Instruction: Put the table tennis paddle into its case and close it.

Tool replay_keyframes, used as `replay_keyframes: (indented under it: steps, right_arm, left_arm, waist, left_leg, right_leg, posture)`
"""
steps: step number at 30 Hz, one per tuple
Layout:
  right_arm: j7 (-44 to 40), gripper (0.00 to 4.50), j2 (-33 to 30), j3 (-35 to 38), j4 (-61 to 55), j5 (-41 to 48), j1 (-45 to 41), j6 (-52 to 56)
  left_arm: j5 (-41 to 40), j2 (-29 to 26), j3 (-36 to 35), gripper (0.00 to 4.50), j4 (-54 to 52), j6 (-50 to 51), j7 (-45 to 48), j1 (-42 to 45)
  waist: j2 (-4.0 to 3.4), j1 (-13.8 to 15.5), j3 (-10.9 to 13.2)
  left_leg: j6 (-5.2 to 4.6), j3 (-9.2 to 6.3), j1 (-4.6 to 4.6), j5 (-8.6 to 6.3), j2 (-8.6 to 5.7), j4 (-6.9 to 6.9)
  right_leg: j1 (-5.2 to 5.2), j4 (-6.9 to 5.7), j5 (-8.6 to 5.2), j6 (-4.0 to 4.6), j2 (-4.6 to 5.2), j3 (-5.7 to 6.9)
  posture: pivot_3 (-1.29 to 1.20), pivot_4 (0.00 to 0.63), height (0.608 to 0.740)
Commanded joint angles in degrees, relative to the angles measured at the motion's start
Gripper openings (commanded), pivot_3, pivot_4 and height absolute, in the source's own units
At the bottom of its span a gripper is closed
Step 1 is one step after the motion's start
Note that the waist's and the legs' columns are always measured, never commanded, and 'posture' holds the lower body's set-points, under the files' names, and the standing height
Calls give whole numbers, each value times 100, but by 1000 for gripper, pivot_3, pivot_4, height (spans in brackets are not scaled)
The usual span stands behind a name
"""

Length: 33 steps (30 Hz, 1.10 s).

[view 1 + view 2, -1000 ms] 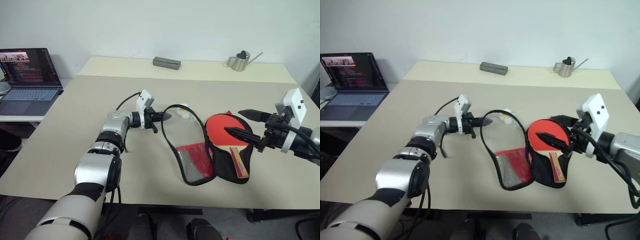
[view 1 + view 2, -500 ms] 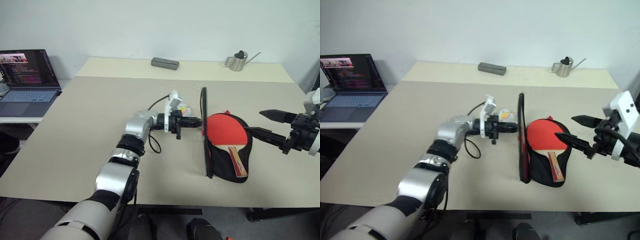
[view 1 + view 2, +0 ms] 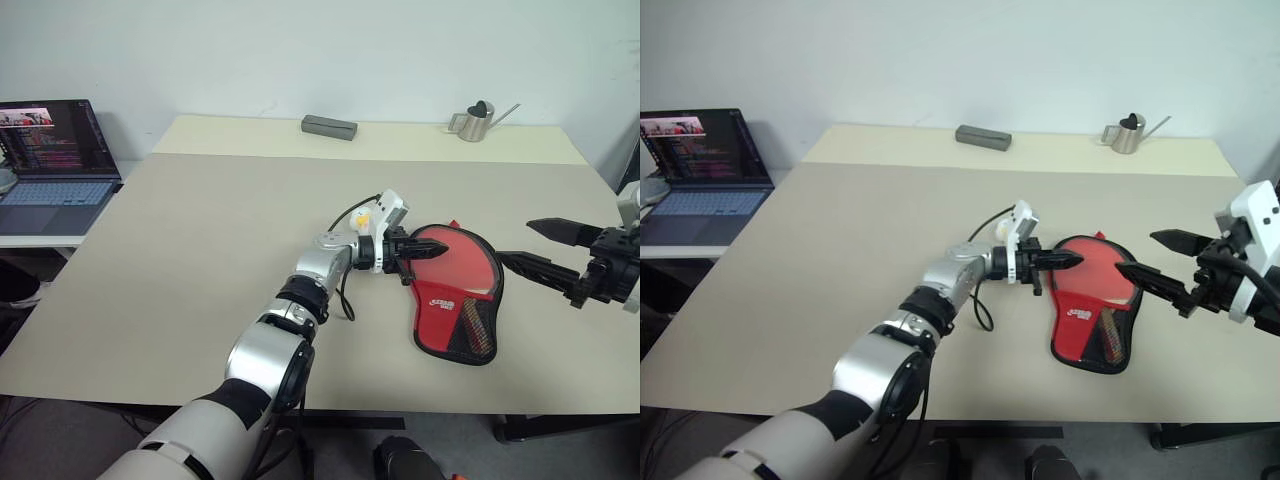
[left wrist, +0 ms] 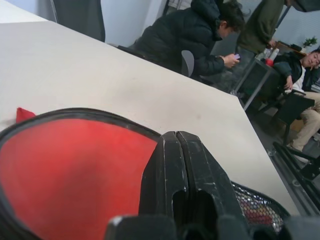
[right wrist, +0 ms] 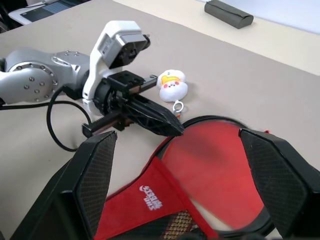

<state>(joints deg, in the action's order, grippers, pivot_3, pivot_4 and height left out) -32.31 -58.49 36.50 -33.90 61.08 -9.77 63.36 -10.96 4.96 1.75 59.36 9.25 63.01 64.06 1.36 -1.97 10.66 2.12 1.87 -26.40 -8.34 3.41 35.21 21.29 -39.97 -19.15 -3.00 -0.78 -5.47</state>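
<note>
Case lid now folded flat over the paddle by my clenched left gripper; zipping remains, right gripper spread empty beside it

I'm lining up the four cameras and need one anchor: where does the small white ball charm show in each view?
Left eye: white ball charm just behind the left gripper.
Right eye: charm barely peeking behind that gripper's wrist.
Left wrist: not in it.
Right wrist: charm beside the case rim.
Shared landmark: the case's red panel.
</note>
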Motion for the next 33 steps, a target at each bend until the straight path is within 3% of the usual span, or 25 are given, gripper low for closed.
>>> replay_keyframes:
  steps: [1,10,18,22,33]
  right_arm:
    - [138,4288,18,-64,-29,2,55,-48]
    - [589,4394,414,-490,400,-186,419,22]
    - [1647,4394,1103,-862,1487,-369,-146,469]
    - [1924,4394,1300,-878,2014,-585,-316,668]
    - [1310,4394,1433,-1091,2224,-491,-128,1017]
  left_arm:
    - [-98,-89,-118,31,-343,-159,-1,74]
    - [-600,-1496,-172,10,-2317,742,903,-586]
    - [-1390,-2939,-115,10,-4828,2221,1585,-1595]
    - [-1586,-3181,-168,10,-5347,2495,1339,-1801]
    - [-1942,-3502,-45,10,-5902,2740,1343,-2049]
  waist:
    - [0,-4,0]
    - [-5,-44,-3]
    - [-7,-49,-4]
    - [-9,10,-5]
    - [-9,-1,-5]
  left_leg:
    - [0,0,0,0,0,0]
    - [2,0,3,1,6,-2]
    - [7,-4,7,9,13,1]
    - [2,-4,11,13,10,3]
    - [0,0,11,13,13,2]
  right_leg:
    - [0,0,0,0,0,0]
    - [-1,-2,0,0,-3,-1]
    - [-7,-7,3,5,-2,5]
    - [-12,-6,5,3,1,5]
    - [-9,-6,6,2,-4,1]
  posture:
    - [0,150,740]
    - [0,150,740]
    - [0,150,740]
    - [0,150,740]
    - [0,150,740]
